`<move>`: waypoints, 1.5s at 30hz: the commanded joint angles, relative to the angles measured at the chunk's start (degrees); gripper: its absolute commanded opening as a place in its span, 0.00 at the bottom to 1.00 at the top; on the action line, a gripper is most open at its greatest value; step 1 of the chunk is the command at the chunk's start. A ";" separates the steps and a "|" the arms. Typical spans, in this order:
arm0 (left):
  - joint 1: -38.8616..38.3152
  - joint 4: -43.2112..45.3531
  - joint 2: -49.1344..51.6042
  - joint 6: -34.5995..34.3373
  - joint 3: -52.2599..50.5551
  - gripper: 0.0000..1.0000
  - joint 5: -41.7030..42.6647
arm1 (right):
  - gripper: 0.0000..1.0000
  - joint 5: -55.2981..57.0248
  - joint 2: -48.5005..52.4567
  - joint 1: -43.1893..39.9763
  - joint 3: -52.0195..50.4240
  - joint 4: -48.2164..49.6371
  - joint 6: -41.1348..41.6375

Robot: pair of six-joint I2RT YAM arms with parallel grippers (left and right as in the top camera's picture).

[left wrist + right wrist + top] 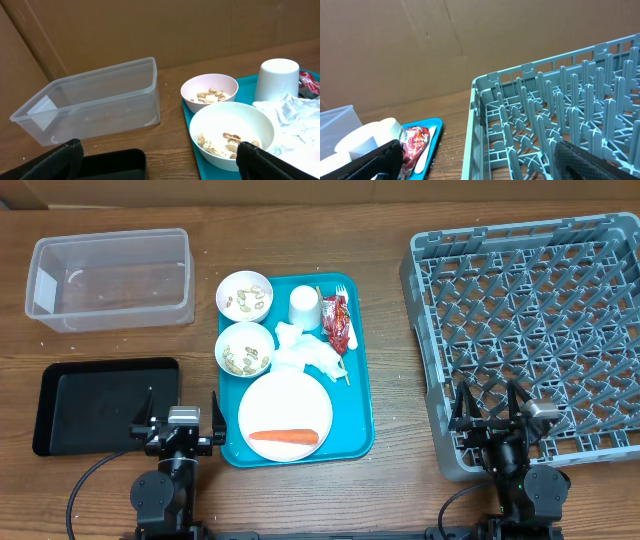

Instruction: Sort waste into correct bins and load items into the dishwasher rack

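A teal tray (361,432) holds a white plate (285,405) with an orange carrot (284,436), crumpled napkins (305,356), two bowls of nut scraps (244,296) (244,348), a white cup (304,307), a red wrapper (337,323), a white fork (342,291) and a thin stick (344,372). The clear tub (110,278) and the black tray (105,405) lie to the left. The grey rack (530,330) stands at the right. My left gripper (178,420) is open and empty between the black tray and the teal tray. My right gripper (488,412) is open and empty over the rack's front edge.
The left wrist view shows the tub (95,102), both bowls (209,92) (231,131) and the cup (276,79). The right wrist view shows the rack's corner (485,120) and the wrapper (412,140). A cardboard wall runs behind the table.
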 commanded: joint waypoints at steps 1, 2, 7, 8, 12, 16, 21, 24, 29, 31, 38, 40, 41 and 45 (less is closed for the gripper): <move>0.11 0.07 -0.52 0.46 -0.35 1.00 -0.37 | 1.00 0.35 -0.61 -0.22 -0.59 0.17 -0.22; 0.11 0.07 -0.52 0.46 -0.35 1.00 -0.35 | 1.00 0.37 -0.61 -0.22 -0.59 0.17 -0.22; 0.11 0.07 -0.52 0.46 -0.35 1.00 -0.35 | 1.00 0.35 -0.61 -0.22 -0.59 0.20 -0.22; 0.11 0.07 -0.52 0.46 -0.35 1.00 -0.35 | 1.00 0.37 -0.61 -0.22 -0.59 0.20 -0.22; 0.11 0.07 -0.52 0.46 -0.35 1.00 -0.35 | 1.00 0.37 -0.61 -0.22 -0.59 0.20 -0.22; 0.11 0.04 -0.52 0.46 -0.35 1.00 -0.35 | 1.00 0.35 -0.61 -0.22 -0.59 0.20 -0.22; 0.11 0.04 -0.52 0.46 -0.35 1.00 -0.35 | 1.00 0.37 -0.61 -0.22 -0.59 0.20 -0.22; 0.11 0.07 -0.52 0.46 -0.35 1.00 -0.35 | 1.00 0.37 -0.61 -0.22 -0.59 0.17 -0.22; 0.11 0.04 -0.52 0.46 -0.35 1.00 -0.35 | 1.00 0.37 -0.61 -0.22 -0.59 0.20 -0.22; 0.11 0.07 -0.52 0.46 -0.35 1.00 -0.35 | 1.00 0.37 -0.61 -0.22 -0.59 0.20 -0.22; 0.11 0.07 -0.52 0.46 -0.35 1.00 -0.35 | 1.00 0.37 -0.61 -0.22 -0.59 0.20 -0.22; 0.11 0.07 -0.52 0.46 -0.35 1.00 -0.35 | 1.00 0.37 -0.57 -0.22 -0.59 0.22 -0.22; 0.11 0.07 -0.52 0.46 -0.35 1.00 -0.35 | 1.00 0.35 -0.55 -0.22 -0.59 0.22 -0.22; -0.07 1.25 -0.52 -10.08 -0.28 1.00 11.93 | 1.00 0.37 -0.55 -0.22 -0.59 0.22 -0.22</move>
